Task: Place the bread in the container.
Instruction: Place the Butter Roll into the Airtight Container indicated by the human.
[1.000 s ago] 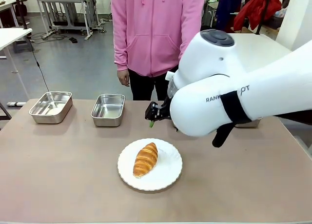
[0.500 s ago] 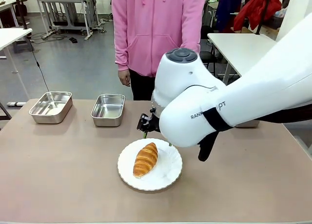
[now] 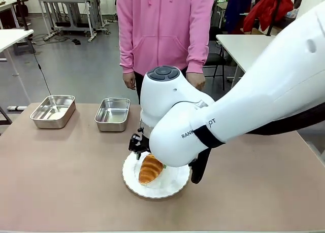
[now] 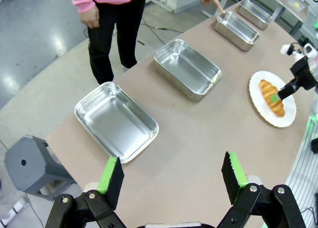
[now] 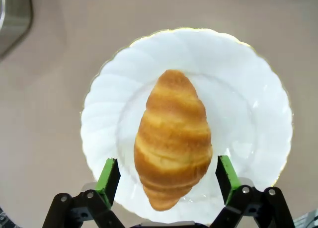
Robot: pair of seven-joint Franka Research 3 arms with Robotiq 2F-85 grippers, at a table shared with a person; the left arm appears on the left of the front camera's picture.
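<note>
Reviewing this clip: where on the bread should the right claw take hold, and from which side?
Across its thick middle, from straight above. The bread lies flat on the white plate, tapering toward both ends, so the rounded flanks probably give the surest purchase. The right claw stands open with a pad either side of it.

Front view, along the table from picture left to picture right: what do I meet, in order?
far-left steel tray → second steel tray → white plate, with the bread lying on it
</note>
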